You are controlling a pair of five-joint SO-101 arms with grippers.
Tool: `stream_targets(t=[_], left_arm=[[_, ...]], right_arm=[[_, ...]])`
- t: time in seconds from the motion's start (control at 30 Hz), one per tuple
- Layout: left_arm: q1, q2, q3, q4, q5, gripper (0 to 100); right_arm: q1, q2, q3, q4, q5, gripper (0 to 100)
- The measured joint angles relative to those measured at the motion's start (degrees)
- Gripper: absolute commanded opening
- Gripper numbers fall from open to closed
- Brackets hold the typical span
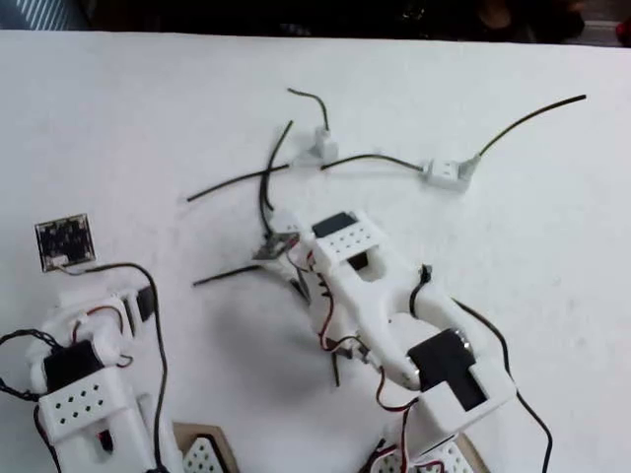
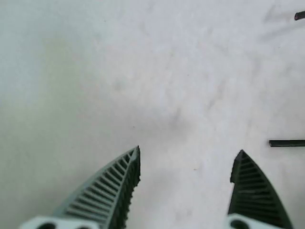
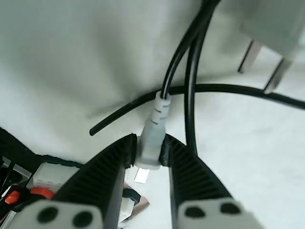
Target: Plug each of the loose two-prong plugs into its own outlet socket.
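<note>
My right gripper (image 3: 148,140) is shut on a small pale plug (image 3: 151,138), whose black cable (image 3: 183,57) runs away from the fingers. Another white plug (image 3: 274,24) with two bare prongs lies just beyond it. In the high view the right gripper (image 1: 281,244) sits mid-table among black cables. Two white plugs (image 1: 315,148) (image 1: 444,173) lie farther back, each with a black cord. My left gripper (image 2: 188,152) is open over bare white table, with nothing between its ribbed fingers (image 2: 114,191). The left arm (image 1: 84,379) stays at the near left corner.
A small dark square board (image 1: 64,241) with a wire at the left is the left arm's own wrist camera. Loose black cable ends (image 1: 222,276) (image 2: 286,142) lie between the two arms. The table's dark far edge (image 1: 315,25) runs across the back.
</note>
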Motion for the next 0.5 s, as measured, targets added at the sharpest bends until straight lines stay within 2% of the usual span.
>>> stream_targets(t=[0.33,0.5], left_arm=[[0.00,0.00,0.00,0.00,0.00,30],[0.00,0.00,0.00,0.00,0.00,30]], right_arm=[[0.00,2.64,-0.35,-0.44,-0.26,8.0],[0.00,2.99,-2.37,-0.44,-7.74,7.7]])
